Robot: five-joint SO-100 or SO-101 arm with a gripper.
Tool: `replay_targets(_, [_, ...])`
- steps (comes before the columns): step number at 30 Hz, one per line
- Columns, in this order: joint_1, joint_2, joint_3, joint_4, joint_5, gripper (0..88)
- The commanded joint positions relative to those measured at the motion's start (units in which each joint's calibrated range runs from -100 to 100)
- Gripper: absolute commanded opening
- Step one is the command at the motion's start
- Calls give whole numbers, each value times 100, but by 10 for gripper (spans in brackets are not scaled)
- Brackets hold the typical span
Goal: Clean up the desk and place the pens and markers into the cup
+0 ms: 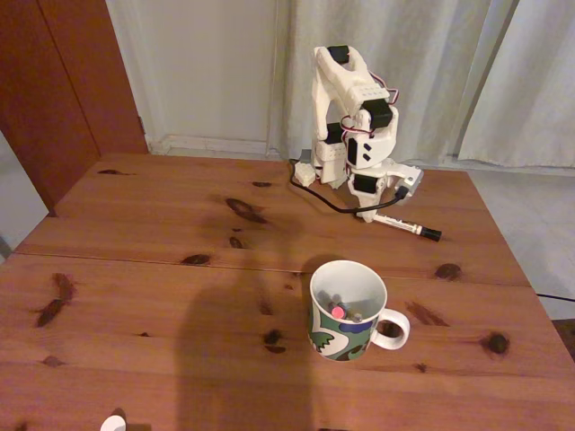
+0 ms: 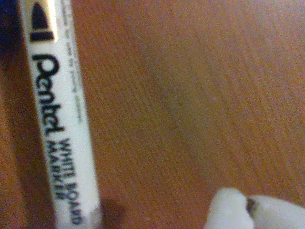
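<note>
A white-barrelled marker (image 1: 400, 224) with a black cap lies on the desk (image 1: 162, 269) at the back right, just in front of the arm's base. My gripper (image 1: 370, 214) points down at the marker's uncapped end. In the wrist view the marker (image 2: 59, 124) runs down the left side with black print on it. My gripper (image 2: 249, 207) shows at the bottom right, its two white tips meeting with nothing between them. The cup (image 1: 346, 337) stands at the front centre, handle to the right. It holds pens, one with a pink end (image 1: 338, 312).
A black cable (image 1: 328, 199) loops on the desk beside the arm's base. A small white object (image 1: 113, 423) sits at the front left edge. Curtains and a brown door stand behind the desk.
</note>
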Motion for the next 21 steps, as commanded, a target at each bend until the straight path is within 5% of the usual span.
replay_targets(1, [-202,-91,35,51,11,8])
replay_targets(21, [-885,-695,684,0,-209,12])
